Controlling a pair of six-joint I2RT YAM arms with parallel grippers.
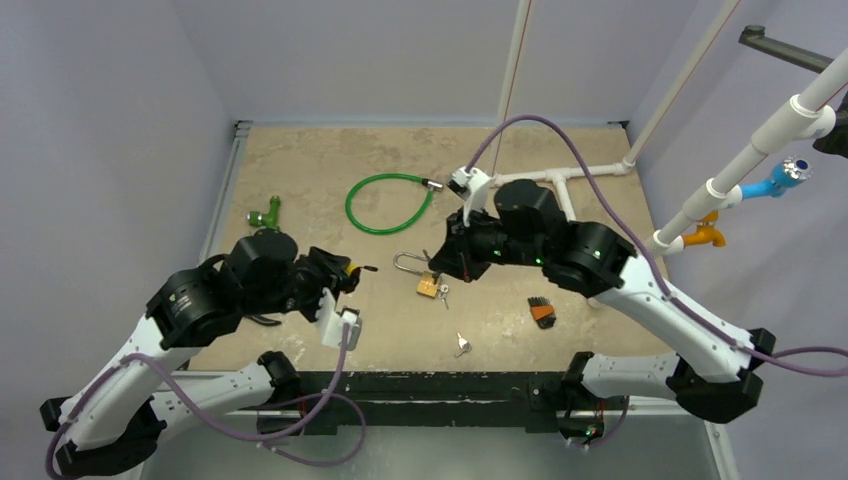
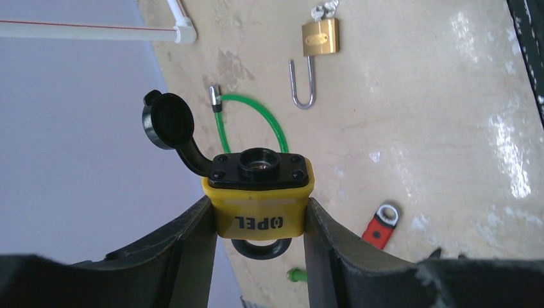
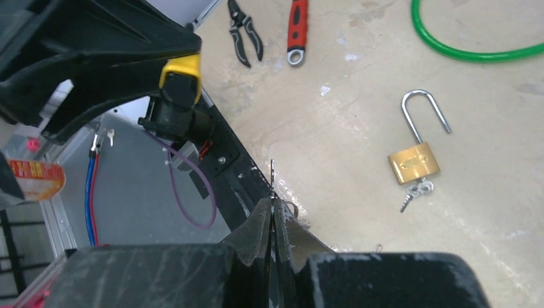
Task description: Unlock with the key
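Left wrist, centre frame: left gripper (image 2: 258, 200) clamps the yellow padlock (image 2: 263, 192) by its sides; it looks stiff and hefty. Right gripper (image 3: 272, 215) pinches a thin key (image 3: 272, 176).

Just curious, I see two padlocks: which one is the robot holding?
The yellow padlock, clamped in the left gripper; the brass padlock lies free, shackle open.

Top view: soft, even overhead light; faint shadows under arms on table (image 1: 300, 160). Left wrist view: white glare patches by table's near edge; padlock (image 2: 260, 205) sharp, left fingers (image 2: 186, 256) dark, soft. Right wrist view: right fingers (image 3: 253, 237) black, blurred; key (image 3: 271, 176) crisp sliver.
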